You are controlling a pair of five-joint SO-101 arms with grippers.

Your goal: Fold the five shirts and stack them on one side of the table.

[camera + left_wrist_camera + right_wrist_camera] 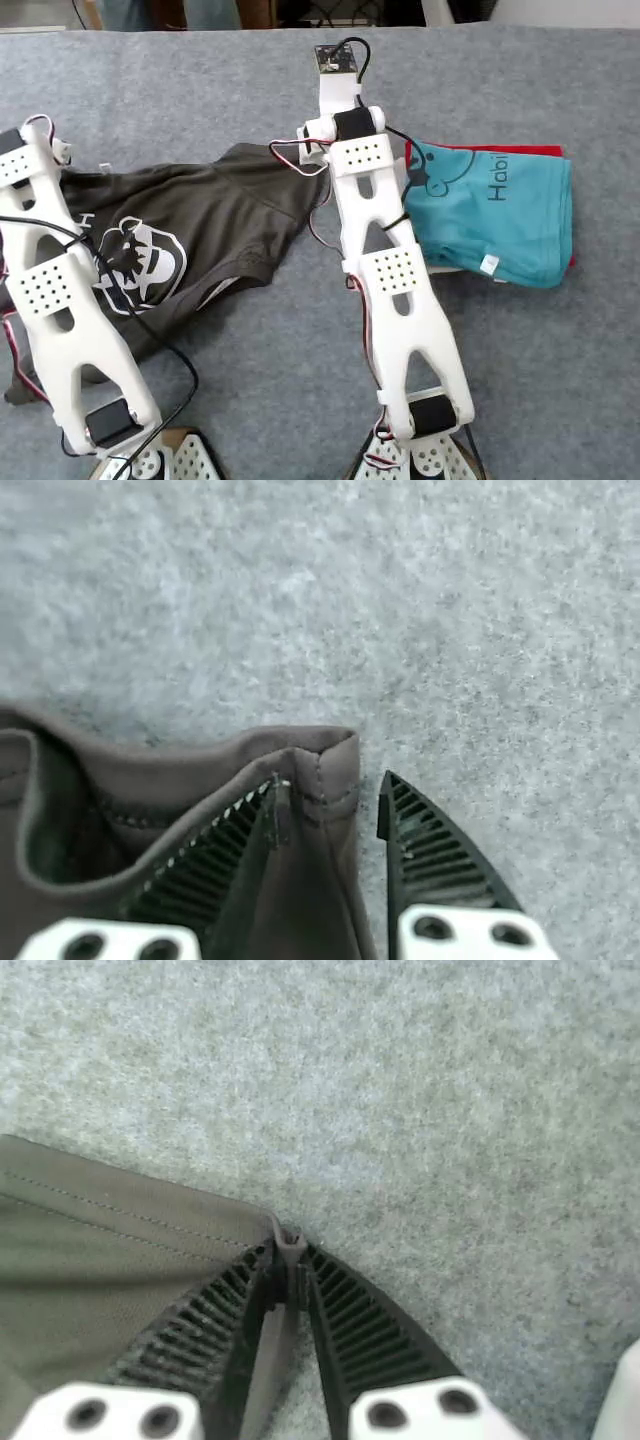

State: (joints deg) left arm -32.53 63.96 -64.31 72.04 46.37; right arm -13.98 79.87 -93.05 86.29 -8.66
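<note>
A dark grey shirt [190, 240] with a white skull print lies spread and rumpled on the left half of the table. My left gripper [330, 780] is at the shirt's far left edge. It stands open, with a folded hem [310, 770] lying against one finger and a gap to the other finger [430, 850]. My right gripper [290, 1255] is shut on the shirt's far right corner [150, 1250], just above the grey cloth. A folded teal shirt [495, 215] rests on a folded red shirt [535, 151] at the right.
A grey cloth [530, 380] covers the whole table. The right arm [390, 270] stretches up the middle, between the dark shirt and the folded stack. The left arm [60, 300] lies over the dark shirt's left part.
</note>
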